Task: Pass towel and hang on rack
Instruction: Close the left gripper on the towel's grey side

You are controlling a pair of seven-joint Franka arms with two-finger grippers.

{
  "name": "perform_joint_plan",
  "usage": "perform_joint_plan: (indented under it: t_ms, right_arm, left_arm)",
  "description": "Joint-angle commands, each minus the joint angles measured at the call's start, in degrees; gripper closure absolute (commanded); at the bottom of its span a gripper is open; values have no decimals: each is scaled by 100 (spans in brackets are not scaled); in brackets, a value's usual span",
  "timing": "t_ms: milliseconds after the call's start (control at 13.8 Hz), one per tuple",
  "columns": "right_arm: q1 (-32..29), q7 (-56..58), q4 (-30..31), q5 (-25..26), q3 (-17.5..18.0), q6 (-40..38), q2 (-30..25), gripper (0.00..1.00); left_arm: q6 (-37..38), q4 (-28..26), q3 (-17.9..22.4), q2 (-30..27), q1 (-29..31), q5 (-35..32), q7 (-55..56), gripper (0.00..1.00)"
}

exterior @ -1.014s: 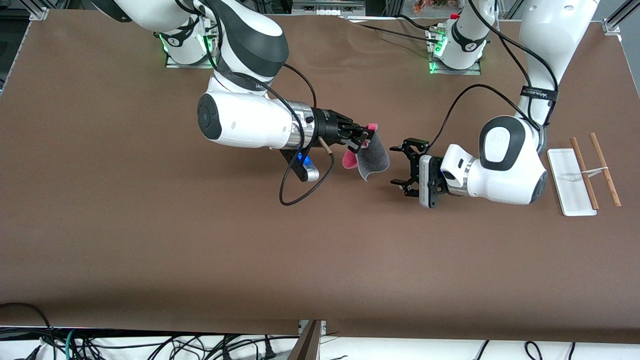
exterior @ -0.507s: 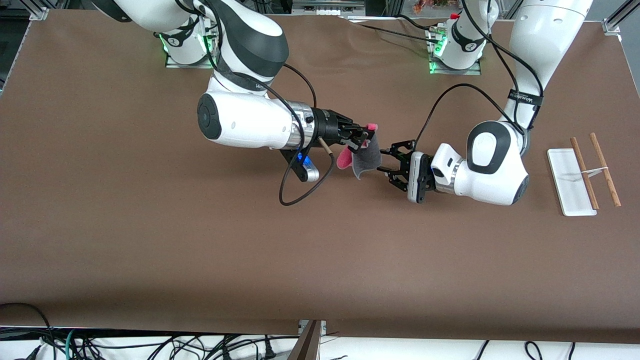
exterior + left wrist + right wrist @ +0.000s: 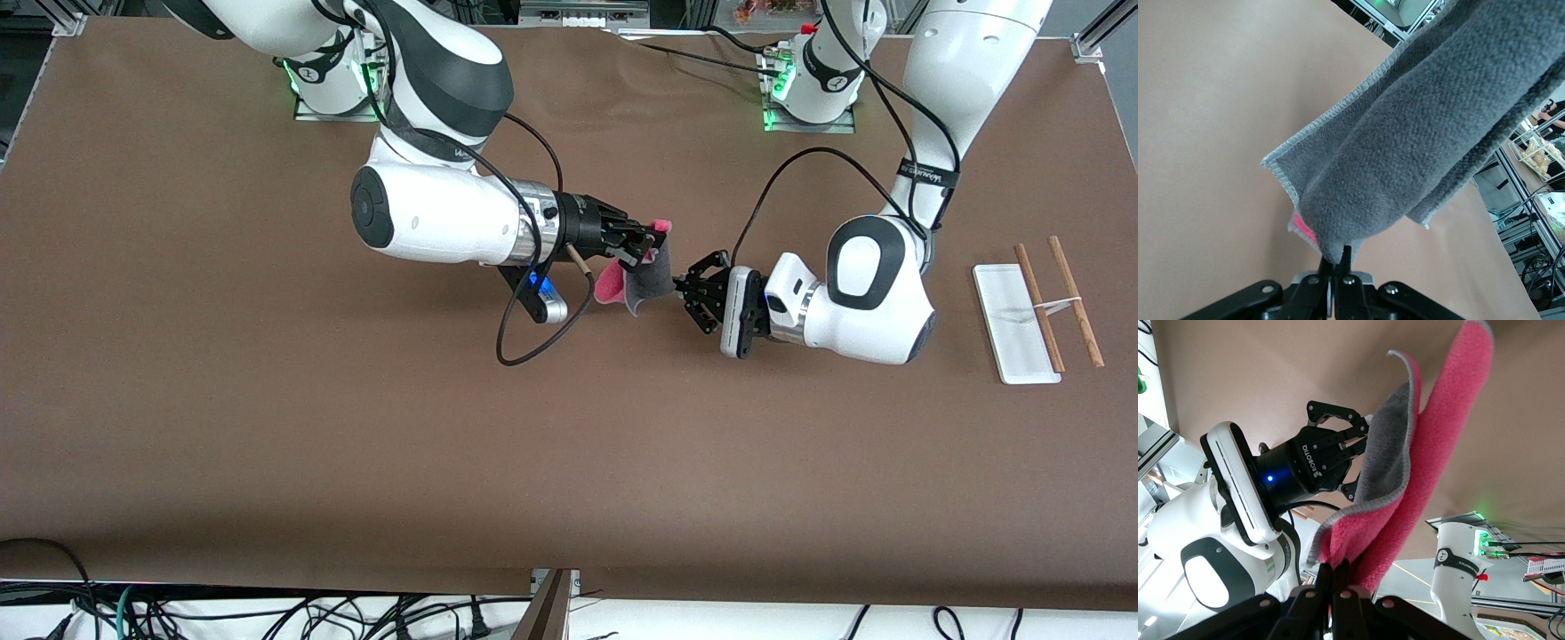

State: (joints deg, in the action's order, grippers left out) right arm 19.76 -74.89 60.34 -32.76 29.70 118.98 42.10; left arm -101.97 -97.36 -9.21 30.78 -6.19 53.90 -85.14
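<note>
Two claws on one cloth, folks, and this is the handover. The right claw [image 3: 653, 242] is clenched on a pink corner of the towel [image 3: 642, 280], which hangs in the air over the table [image 3: 267, 427], just off its middle toward two o'clock in the front view. The left claw [image 3: 683, 289] comes in at the towel's three o'clock side, and the left wrist view shows its fingers pinched together on a grey edge, so I call it grasping the towel too.

The bite looks thin, right at the hem of the cloth. My read is that the step in hand is the release. The right claw should open fully before the left arm pulls away, or the two will tug the cloth between them and the shallow pinch may slip. A small, slow draw first would show whether the hold is good.

The rack [image 3: 1053, 302] waits at three o'clock on the table, well apart from the action, standing with its two rods above the white base. It looks light, so the towel should be lowered across the rods gently, not dragged, or the stand may shift
</note>
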Motion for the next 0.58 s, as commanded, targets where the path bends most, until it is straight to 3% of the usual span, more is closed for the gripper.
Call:
perform_joint_plan:
  t_ms: [0, 72, 217, 290, 362, 434, 507]
  right_arm:
    - [37, -114, -84, -3, 27, 81, 17, 100]
    - [37, -114, -84, -11, 27, 90, 17, 100]
    - [37, -114, -84, -11, 27, 99, 17, 76]
    - [28, -105, -84, -11, 18, 99, 17, 59]
    - [28, -105, -84, -11, 1, 99, 17, 23]
    - [-7, -105, -84, -3, -8, 90, 9, 0]
    - [-24, -96, -84, -3, -26, 64, 8, 0]
  left_arm:
    - [28, 32, -10, -98, 30, 78, -100, 100]
    - [37, 67, 7, -98, 47, 68, -65, 100]
    - [72, 164, 34, -107, 100, 7, -29, 100]
    - [168, 277, 51, -98, 109, -124, 6, 100]
    - [203, 296, 60, -98, 135, -247, 15, 100]
    - [212, 296, 60, -98, 179, -309, 15, 100]
    - [265, 296, 60, -98, 205, -362, 15, 100]
